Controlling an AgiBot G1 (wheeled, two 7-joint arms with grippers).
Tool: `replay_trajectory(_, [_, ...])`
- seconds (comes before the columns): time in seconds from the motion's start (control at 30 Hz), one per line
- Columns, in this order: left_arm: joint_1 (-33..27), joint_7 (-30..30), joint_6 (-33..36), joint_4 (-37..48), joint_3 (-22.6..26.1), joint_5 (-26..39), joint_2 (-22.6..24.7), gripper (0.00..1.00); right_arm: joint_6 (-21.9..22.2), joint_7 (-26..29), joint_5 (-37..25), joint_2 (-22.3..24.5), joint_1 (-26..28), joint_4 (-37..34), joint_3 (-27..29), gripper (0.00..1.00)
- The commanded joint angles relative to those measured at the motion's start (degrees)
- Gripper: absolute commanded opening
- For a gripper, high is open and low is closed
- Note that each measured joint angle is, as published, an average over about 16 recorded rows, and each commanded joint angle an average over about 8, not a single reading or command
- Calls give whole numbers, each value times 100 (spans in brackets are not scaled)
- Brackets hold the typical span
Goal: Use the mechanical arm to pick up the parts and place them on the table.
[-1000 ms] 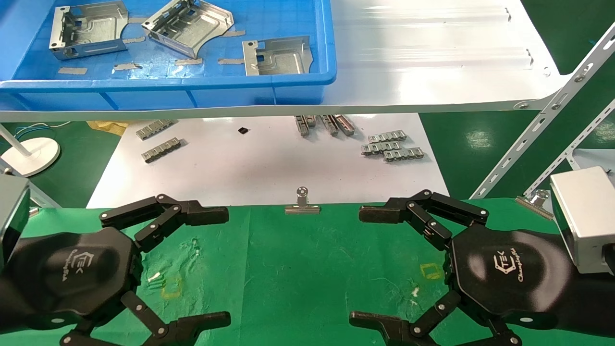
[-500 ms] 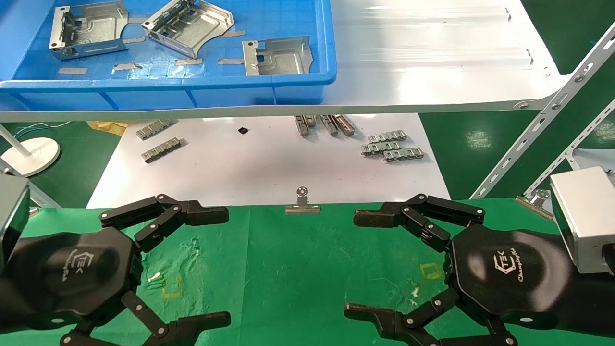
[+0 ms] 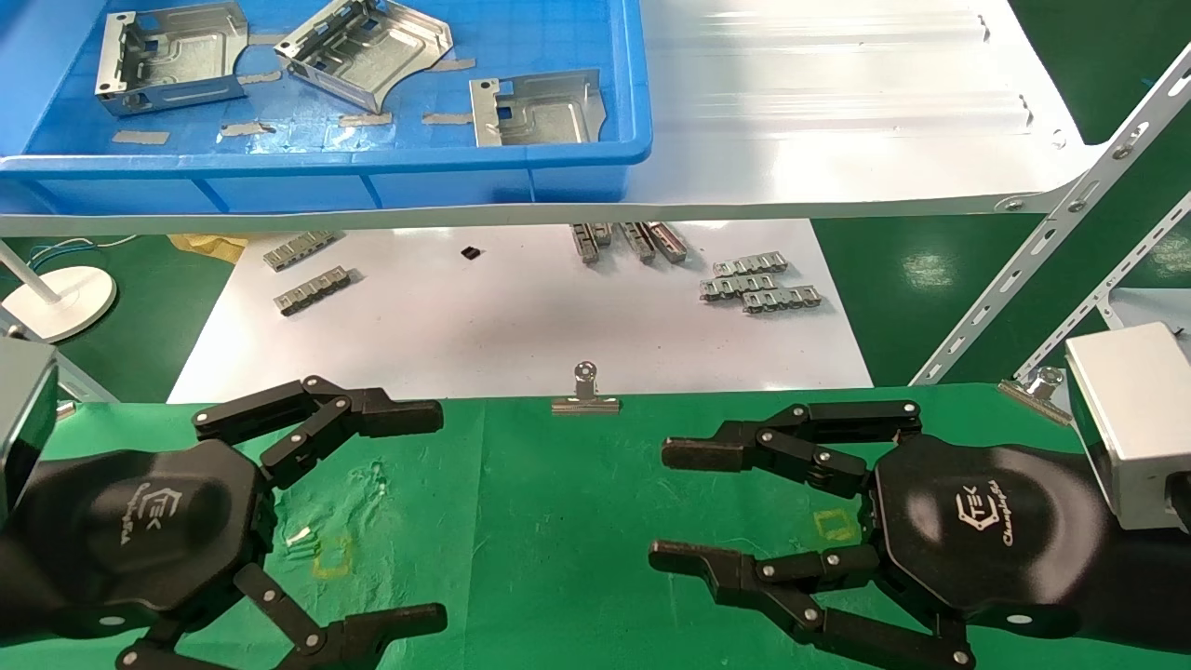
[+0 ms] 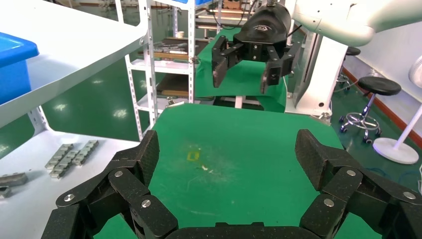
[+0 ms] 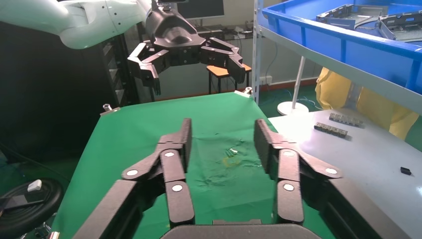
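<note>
Two claws hover over the green counter, both empty; the right claw has its fingers partly apart, the left claw spread wide; beyond the counter's far edge, marked by a binder clip, lies a white sheet with small strips; above that, three metal parts sit in a blue bin on the white shelf.

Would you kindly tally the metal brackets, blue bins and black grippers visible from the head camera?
Shiny grey sheet-metal brackets, all inside the bin: 3
Blue plastic bin: 1
Black hexagonal grippers, left gripper and right gripper, both open over the green cloth table: 2
Total: 6
</note>
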Motion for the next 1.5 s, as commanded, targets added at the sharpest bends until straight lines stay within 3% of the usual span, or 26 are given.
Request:
replay_trajectory(0.03, [0, 0, 0, 0, 0, 0, 0, 100, 0, 0, 0, 0, 0, 0, 0, 0])
replay_trajectory(0.43, [-177, -48, -31, -8, -40, -37, 12, 100, 0, -1, 0, 0, 1, -2, -1, 0])
replay_trajectory(0.67, [-1518, -254, -184, 294, 10, 295, 302, 100, -1, -3, 2, 0, 3, -4, -4, 0])
replay_trajectory(0.83, [-2888, -492, -337, 1284, 388, 1100, 786, 100, 0, -4, 3, 1, 4, -5, -6, 0])
replay_trajectory(1.13, [-5099, -468, -780, 3945, 1283, 2921, 1829, 100, 1, -6, 6, 2, 5, -5, -10, 0])
replay_trajectory(1.3, [-5781, -390, -1377, 5109, 1648, 3680, 2286, 100, 2, -7, 7, 3, 5, -5, -12, 0])
replay_trajectory(1.5, [-6157, -366, -2063, 6053, 1891, 4165, 2670, 100, 3, -9, 9, 4, 6, -5, -15, 0])
